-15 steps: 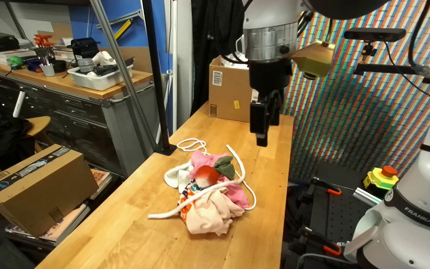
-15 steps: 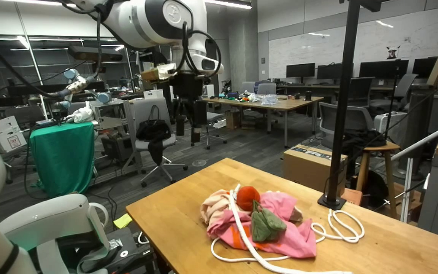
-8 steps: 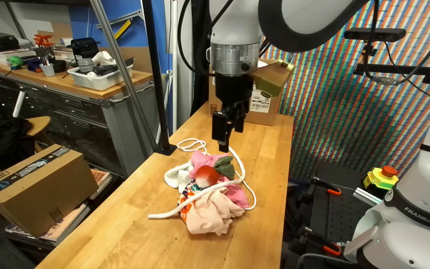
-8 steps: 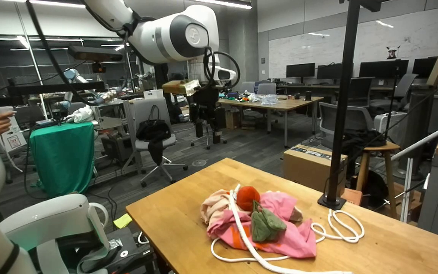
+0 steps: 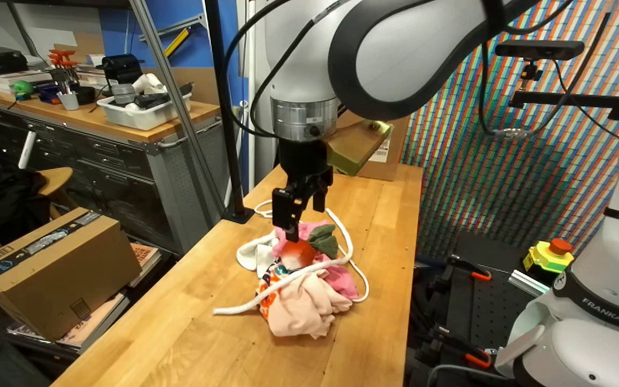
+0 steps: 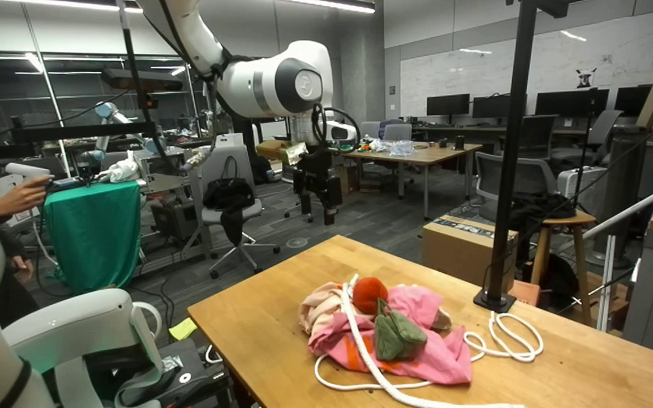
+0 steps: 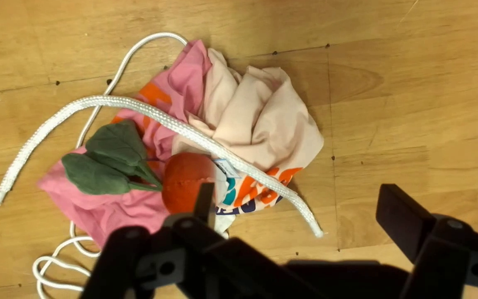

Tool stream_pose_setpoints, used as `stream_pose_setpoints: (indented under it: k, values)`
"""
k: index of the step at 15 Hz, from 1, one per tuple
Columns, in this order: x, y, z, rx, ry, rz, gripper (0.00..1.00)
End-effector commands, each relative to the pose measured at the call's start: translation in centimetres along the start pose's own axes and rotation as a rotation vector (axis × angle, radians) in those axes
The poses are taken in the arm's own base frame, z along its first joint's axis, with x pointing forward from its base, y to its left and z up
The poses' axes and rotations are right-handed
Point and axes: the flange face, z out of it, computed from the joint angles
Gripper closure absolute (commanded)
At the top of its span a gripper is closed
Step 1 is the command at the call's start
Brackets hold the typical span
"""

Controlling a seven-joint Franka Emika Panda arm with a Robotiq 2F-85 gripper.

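My gripper (image 7: 298, 199) is open and empty, its fingers wide apart above the table. In both exterior views the gripper (image 5: 305, 220) (image 6: 318, 214) hangs above table height, apart from the pile. The pile has a pink cloth (image 7: 135, 211), a pale peach cloth (image 7: 272, 112) with orange and blue print, and a white cloth (image 5: 264, 259). A red and white stuffed vegetable (image 7: 185, 178) with green leaves (image 7: 116, 143) lies on it. A thick white rope (image 7: 206, 142) crosses over the pile. One rope end shows between the fingers in the wrist view, below them. A thinner white cord (image 6: 522, 356) loops beside the pile.
The wooden table (image 5: 202, 344) carries a black pole (image 5: 229, 134) on its edge near the cord. A cardboard box (image 5: 395, 145) stands at the table's far end, partly hidden by the arm. A person's hand (image 6: 23, 195) holds a white device at the side.
The arm has moved across the table and down, from beside the pile to a place closer above it. The gripper stays open. The pile, rope and cord have not moved.
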Motion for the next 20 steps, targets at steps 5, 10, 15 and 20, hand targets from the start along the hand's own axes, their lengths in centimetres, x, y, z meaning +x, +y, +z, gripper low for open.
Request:
stream_pose_setpoints:
  k: [5,10,15,20]
  values:
    - [5.9,-0.7,2.7,-0.044,0.079,0.081,0.0]
    - [8.0,2.5,7.6,-0.069,0.057,0.205,0.0]
    - [9.3,5.8,11.9,-0.084,0.026,0.306,0.0]
    - [9.7,7.3,14.2,-0.083,-0.003,0.348,0.0]
